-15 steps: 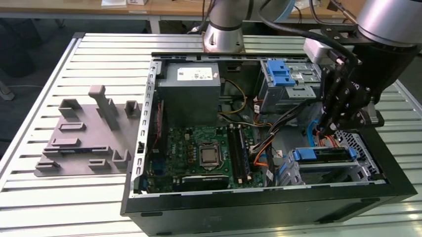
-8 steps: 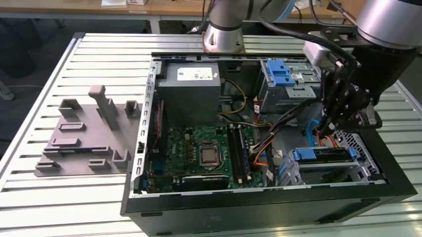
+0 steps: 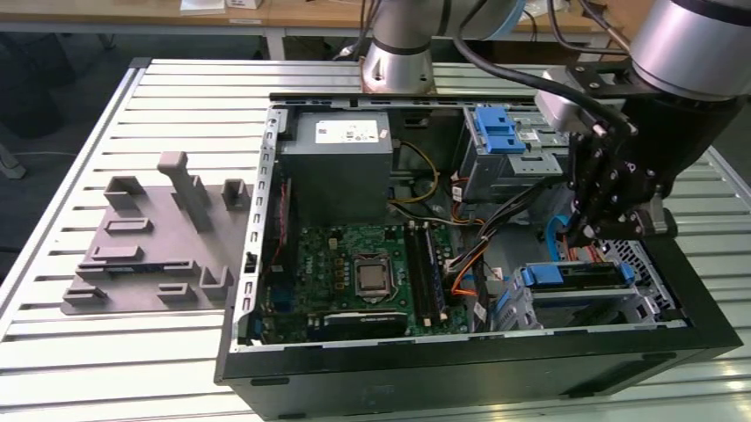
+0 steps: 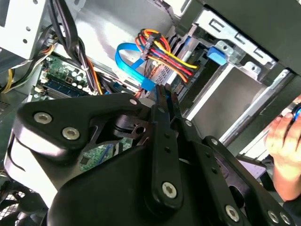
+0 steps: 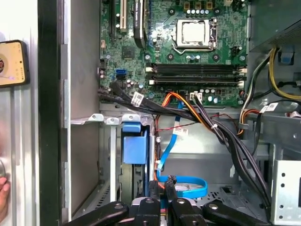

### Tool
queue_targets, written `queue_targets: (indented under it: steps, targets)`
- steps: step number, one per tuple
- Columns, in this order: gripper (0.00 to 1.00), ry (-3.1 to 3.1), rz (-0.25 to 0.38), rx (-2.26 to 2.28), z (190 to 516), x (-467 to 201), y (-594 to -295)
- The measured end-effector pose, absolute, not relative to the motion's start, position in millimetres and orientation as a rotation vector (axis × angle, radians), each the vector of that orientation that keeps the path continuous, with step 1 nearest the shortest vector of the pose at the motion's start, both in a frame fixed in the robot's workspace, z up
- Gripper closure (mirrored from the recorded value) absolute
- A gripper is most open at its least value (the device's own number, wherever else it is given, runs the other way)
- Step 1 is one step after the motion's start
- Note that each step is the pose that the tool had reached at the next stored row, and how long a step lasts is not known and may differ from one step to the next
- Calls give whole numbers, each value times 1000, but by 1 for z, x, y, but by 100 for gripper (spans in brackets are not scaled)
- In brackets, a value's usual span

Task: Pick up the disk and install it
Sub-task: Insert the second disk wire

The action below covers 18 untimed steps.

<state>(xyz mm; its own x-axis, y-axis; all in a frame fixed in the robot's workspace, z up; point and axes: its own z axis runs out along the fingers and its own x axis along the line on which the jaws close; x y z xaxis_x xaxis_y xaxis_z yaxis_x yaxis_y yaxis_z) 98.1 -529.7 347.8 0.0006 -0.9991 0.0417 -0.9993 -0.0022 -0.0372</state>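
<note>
Fingers nearly closed in both wrist views, tips almost touching, can't tell if the blue data cable is between them; gripper hangs inside the open PC case near its edge on the exterior view's right, above the drive bay. Going from the exterior view's left: grey fixture plate on the slatted table, right beside the case; then grey power supply box at the case's far side, motherboard below it; silver cage with blue latch at the far corner, partly blocked by the arm. The disk sits in the bay at the case's near corner on the exterior view's right, blue bracket showing, label hidden. Blue data cable loops just beside the fingertips; can't tell if it's touching. A person's hand is cut off at the frame edge in the second wrist view.
</note>
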Motion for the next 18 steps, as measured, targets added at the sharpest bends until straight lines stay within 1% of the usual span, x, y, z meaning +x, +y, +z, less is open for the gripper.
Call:
queue_targets:
  steps: [7, 18]
  targets:
    - [84, -2230, 55, 2238, 344, 97, -540]
    - [84, -2236, 43, 2244, 340, 97, -552]
